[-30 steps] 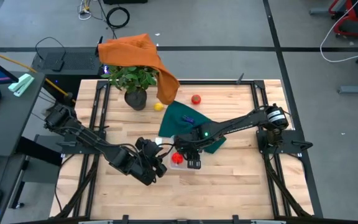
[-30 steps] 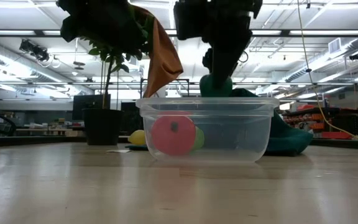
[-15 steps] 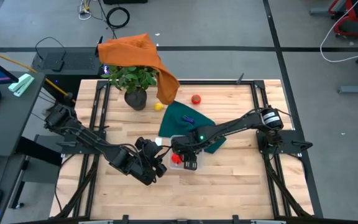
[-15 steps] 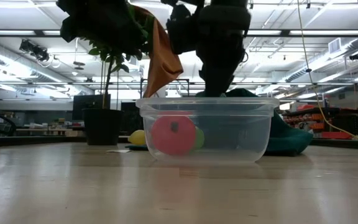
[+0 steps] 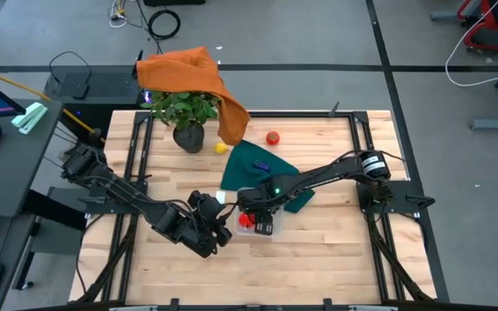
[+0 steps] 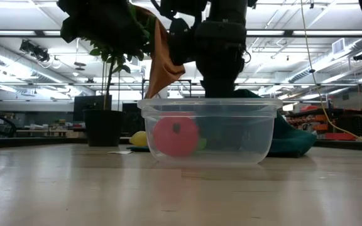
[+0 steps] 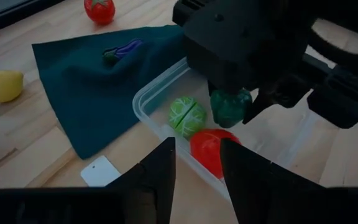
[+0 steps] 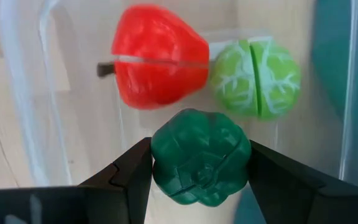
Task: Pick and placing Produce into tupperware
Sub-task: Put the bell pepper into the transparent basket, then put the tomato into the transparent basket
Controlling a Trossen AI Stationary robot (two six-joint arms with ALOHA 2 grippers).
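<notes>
Dark fingers of the right gripper (image 8: 199, 167) press on both sides of a knobbly dark green toy pepper (image 8: 200, 155), closed only as far as its body allows. Against the low views from half a second and a second ago, the gripper has sunk from above the rim down into the clear rectangular plastic tupperware (image 6: 209, 130), so the pepper is now inside the walls. That suggests the placing is almost done and only the release is left.

Two pieces already lie inside the container: a red toy fruit (image 8: 157, 59) and a pale green toy cabbage (image 8: 257, 78), just beside each other under the pepper. The right wrist view shows this grip and the layout plainly. The low view hides the pepper behind the red fruit (image 6: 175, 136) and the gripper body, so whether it touches the container floor cannot be told.

The left wrist view adds the surroundings: a dark teal cloth (image 7: 98, 87) on the wooden worktop (image 7: 17, 149), a small dark blue toy aubergine (image 7: 122, 50) lying on it, a yellow toy lemon (image 7: 0, 85) and a red toy tomato (image 7: 99, 9) beyond. The left gripper (image 7: 197, 165) waits just beside the container, its fingers apart and empty.
</notes>
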